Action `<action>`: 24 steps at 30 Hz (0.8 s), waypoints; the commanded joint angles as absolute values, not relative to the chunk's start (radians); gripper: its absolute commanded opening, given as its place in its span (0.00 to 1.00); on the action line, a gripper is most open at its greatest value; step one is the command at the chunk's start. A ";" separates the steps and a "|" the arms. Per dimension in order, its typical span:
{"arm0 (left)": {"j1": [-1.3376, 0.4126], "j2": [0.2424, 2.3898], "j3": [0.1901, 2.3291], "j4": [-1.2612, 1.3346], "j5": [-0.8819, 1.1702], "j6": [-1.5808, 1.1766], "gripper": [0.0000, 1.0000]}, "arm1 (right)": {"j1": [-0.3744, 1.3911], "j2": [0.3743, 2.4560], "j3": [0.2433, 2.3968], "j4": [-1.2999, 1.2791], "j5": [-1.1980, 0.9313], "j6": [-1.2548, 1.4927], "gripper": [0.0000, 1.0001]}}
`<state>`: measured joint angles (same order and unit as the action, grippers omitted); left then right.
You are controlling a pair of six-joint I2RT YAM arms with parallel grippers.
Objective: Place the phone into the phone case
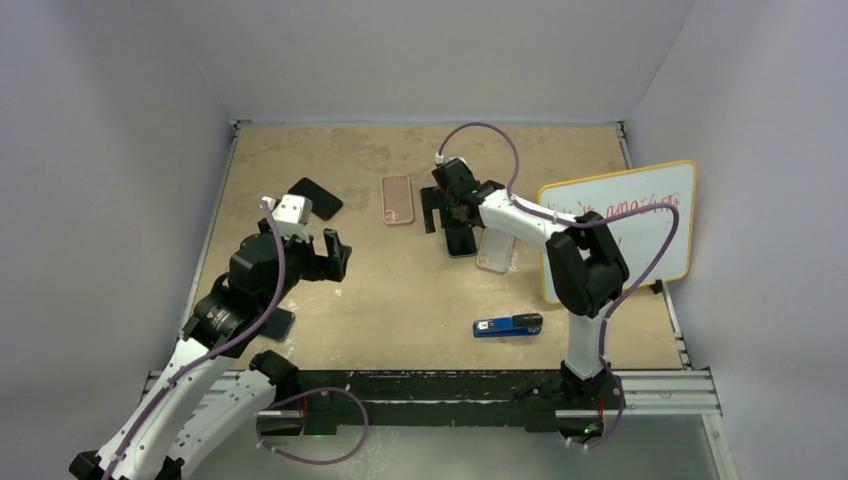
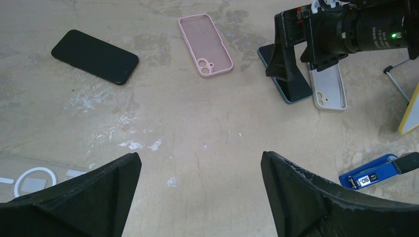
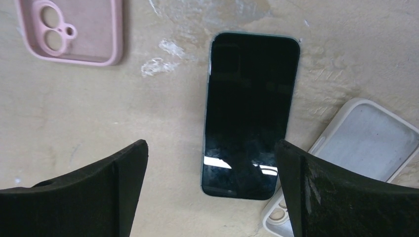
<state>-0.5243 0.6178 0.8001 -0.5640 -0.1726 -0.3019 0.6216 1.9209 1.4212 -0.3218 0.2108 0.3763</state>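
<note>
Glass-fronted phone point(image 3: 249, 113), likely stiff and slick, lies flat under your right tool point(image 3: 211, 153), jaws wide apart; pinch it across its long edges.

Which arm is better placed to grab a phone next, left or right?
Right. The right end effector hangs open directly above the teal-edged phone, with the white case beside it. The left end effector, also open, is over bare table, well short of the black phone.
</note>
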 commanded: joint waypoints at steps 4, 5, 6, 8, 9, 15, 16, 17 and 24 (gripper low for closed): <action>-0.524 0.615 0.799 -0.550 -0.193 -0.287 0.96 | 0.623 1.973 1.482 -0.394 0.254 0.344 0.99; -0.524 0.616 0.799 -0.549 -0.193 -0.287 0.96 | 0.624 1.981 1.480 -0.396 0.262 0.345 0.99; -0.524 0.615 0.799 -0.549 -0.193 -0.287 0.96 | 0.623 1.986 1.476 -0.394 0.266 0.347 0.99; -0.525 0.616 0.798 -0.549 -0.193 -0.287 0.96 | 0.623 1.995 1.468 -0.385 0.270 0.347 0.99; -0.525 0.616 0.797 -0.548 -0.193 -0.287 0.96 | 0.623 1.999 1.465 -0.380 0.271 0.346 0.99; -0.524 0.623 0.800 -0.552 -0.197 -0.288 0.96 | 0.611 2.030 1.468 -0.376 0.284 0.343 0.99; -0.524 0.621 0.801 -0.553 -0.199 -0.288 0.96 | 0.607 2.033 1.470 -0.376 0.284 0.344 0.99; -0.525 0.618 0.800 -0.552 -0.201 -0.288 0.96 | 0.604 2.036 1.470 -0.376 0.282 0.342 0.99; -0.524 0.616 0.798 -0.552 -0.204 -0.290 0.96 | 0.587 2.034 1.453 -0.368 0.270 0.328 0.99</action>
